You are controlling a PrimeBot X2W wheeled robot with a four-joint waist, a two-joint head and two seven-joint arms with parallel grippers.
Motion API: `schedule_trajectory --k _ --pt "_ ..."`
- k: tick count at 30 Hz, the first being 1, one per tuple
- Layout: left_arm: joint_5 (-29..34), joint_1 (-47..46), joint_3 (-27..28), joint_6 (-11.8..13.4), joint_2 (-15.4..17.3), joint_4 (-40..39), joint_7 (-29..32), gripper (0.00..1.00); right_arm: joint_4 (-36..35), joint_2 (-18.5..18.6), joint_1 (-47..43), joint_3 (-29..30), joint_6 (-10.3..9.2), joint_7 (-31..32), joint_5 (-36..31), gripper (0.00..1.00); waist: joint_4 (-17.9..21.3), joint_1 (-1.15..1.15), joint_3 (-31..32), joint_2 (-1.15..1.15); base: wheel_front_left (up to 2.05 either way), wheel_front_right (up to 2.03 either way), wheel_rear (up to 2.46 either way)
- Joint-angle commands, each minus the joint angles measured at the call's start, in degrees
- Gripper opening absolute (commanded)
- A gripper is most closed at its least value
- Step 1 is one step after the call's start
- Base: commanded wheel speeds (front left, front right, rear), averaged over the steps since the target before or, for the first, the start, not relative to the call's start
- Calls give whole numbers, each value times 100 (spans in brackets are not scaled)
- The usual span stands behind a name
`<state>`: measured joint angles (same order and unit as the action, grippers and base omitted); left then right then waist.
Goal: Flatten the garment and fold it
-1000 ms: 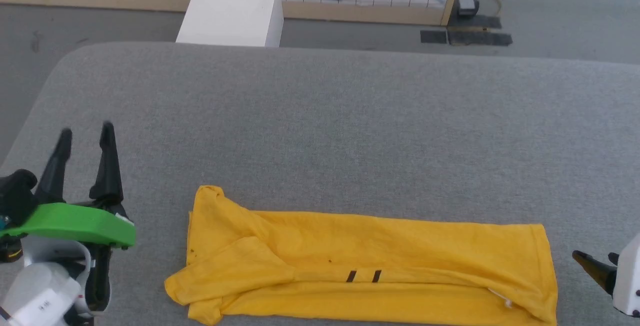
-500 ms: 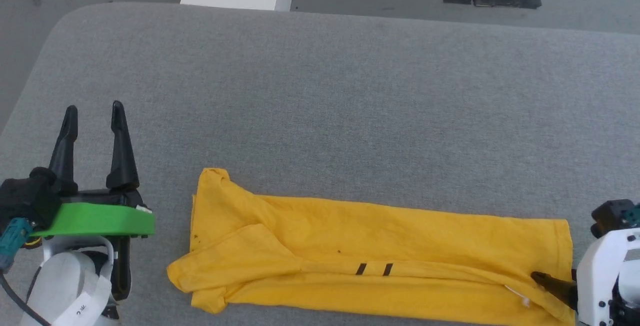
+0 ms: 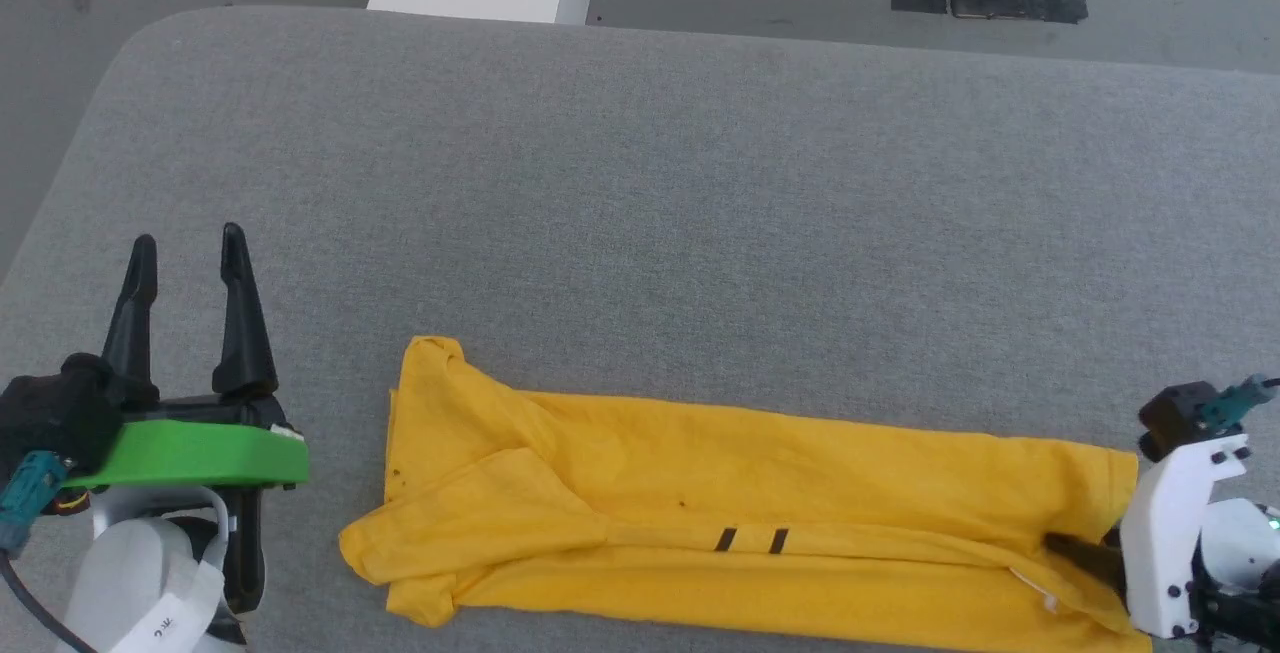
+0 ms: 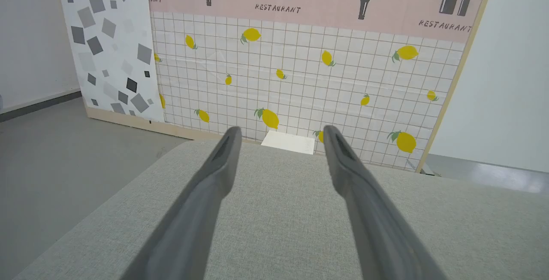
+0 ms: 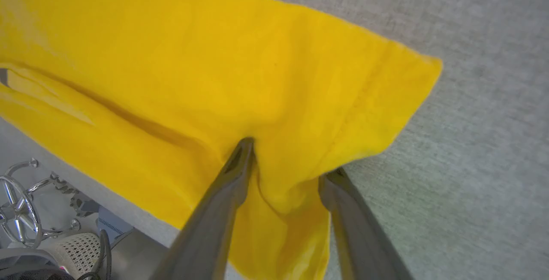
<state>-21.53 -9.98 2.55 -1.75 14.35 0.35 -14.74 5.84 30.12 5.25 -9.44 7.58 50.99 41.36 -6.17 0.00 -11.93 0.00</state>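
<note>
Garment (image 3: 740,523) lies in a long folded strip along the desk's (image 3: 640,183) near edge. Right gripper (image 5: 289,160) straddles its right hem, jaws apart, cloth bunched between them, not yet pinched. I'd say it should bite both layers deep before lifting, or one slips. Left gripper (image 3: 188,238) hangs released, well left.

left gripper (image 3: 188,237): two long black tapered fingers on a bright green plate (image 3: 190,453)
left forearm (image 3: 130,573): white shell, teal connector (image 3: 25,498), black cable (image 3: 22,595)
right wrist (image 3: 1165,523): white bracket, dark screws (image 3: 1171,563)
</note>
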Motion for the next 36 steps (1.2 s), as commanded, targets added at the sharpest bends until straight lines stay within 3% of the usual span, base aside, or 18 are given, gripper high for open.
schedule_trajectory --k 1,10,16,22,25,29,36 --pt "112 47 19 -52 -48 33 -25 100 213 -60 -15 -41 -9 49 -4 0 8 0 15 0 0 0 0" --pt "221 53 3 -168 -161 234 -26 100 614 56 123 924 -9 0 -289 0 69 0 84 0 0 0 0" --pt "251 56 -19 -198 -205 345 -26 100 964 131 191 2044 -9 153 -1070 0 115 0 133 0 0 0 0" --pt "241 59 -47 -212 -203 470 -17 100 1050 -51 245 2911 -9 415 -2000 0 158 0 194 0 0 0 0" --pt "232 93 -56 -196 -195 532 -2 100 810 -145 249 2909 -9 657 -2316 0 195 0 254 0 0 0 0" --pt "210 174 -67 -173 -173 607 81 100 123 -85 166 2460 -9 1161 -2401 0 261 0 348 0 0 0 0" --pt "234 306 -142 -38 -192 676 322 100 -1487 273 -11 1467 -9 2581 -1934 0 370 0 529 0 0 0 0"
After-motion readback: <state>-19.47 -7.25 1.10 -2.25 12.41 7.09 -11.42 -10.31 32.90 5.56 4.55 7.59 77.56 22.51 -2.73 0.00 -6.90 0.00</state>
